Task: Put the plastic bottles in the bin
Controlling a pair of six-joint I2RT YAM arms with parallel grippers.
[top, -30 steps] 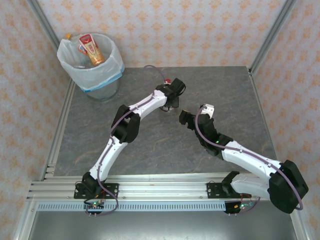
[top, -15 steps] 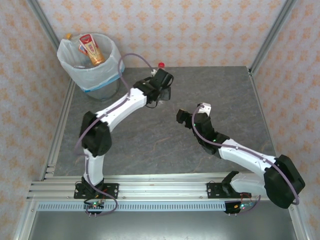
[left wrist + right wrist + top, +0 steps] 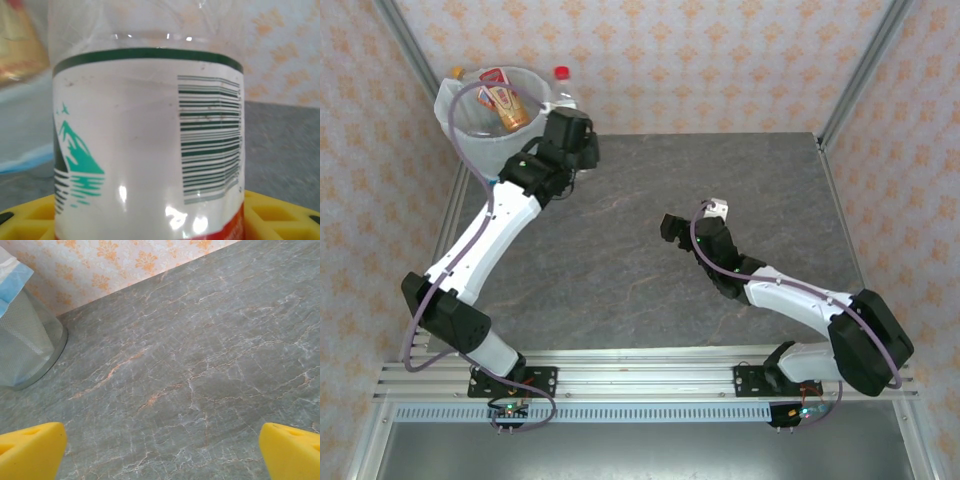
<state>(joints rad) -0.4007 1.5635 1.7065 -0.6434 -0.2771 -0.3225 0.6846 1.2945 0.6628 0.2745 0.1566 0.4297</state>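
My left gripper (image 3: 570,140) is shut on a clear plastic bottle (image 3: 560,88) with a red cap, holding it at the right rim of the bin (image 3: 470,135). Close up in the left wrist view, this bottle (image 3: 150,140) shows a white label with a green mountain and a barcode, standing between my yellow fingers (image 3: 280,215). The bin is a grey bucket lined with a white bag; inside lie a red-labelled bottle (image 3: 506,100) and one with an orange cap (image 3: 457,72). My right gripper (image 3: 692,216) hangs open over bare table (image 3: 190,370) mid-table, with nothing between its fingertips (image 3: 30,450).
The grey marbled tabletop (image 3: 740,170) is fenced by metal posts and patterned walls. In the right wrist view the bin's mesh wall (image 3: 22,345) stands at the far left. An aluminium rail (image 3: 640,375) runs along the near edge.
My left arm has swung from mid-table up and left to the bin's rim, carrying the red-capped bottle. The right gripper has drifted slightly left and stays open.
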